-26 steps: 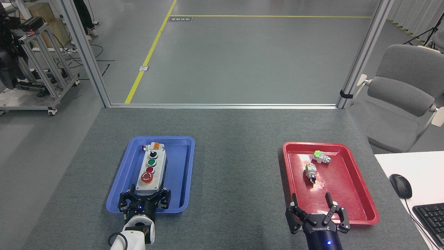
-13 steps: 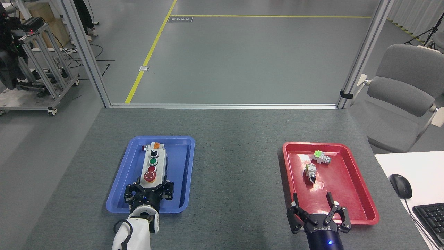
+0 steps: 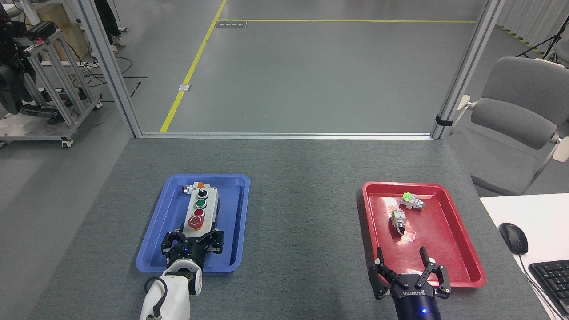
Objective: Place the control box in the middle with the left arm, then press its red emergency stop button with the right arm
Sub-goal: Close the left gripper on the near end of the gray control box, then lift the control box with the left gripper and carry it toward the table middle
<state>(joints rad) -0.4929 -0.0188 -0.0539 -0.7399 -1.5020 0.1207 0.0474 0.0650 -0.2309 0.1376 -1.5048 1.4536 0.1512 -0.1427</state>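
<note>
The control box (image 3: 203,208) lies lengthwise in the blue tray (image 3: 151,249), its light grey face up, with a black knob, a green button and a small red button in a row. The red emergency stop button (image 3: 196,222) is at its near end. My left gripper (image 3: 192,240) covers that near end, its black fingers (image 3: 166,243) wrapped around both sides and shut on the box. My right gripper (image 3: 409,269) is open at the near edge of the red tray (image 3: 449,253), with nothing between its fingers.
A small orange-capped part (image 3: 198,185) sits just behind the box in the blue tray. Two loose switch parts (image 3: 411,201) (image 3: 398,221) lie in the red tray. Grey mat (image 3: 302,213) spans between the trays. A chair (image 3: 515,120), mouse (image 3: 513,238) and keyboard (image 3: 551,280) are at right.
My left gripper has moved forward over the box's near end. The box has shifted slightly away and to the right with it. The right gripper has barely moved.
</note>
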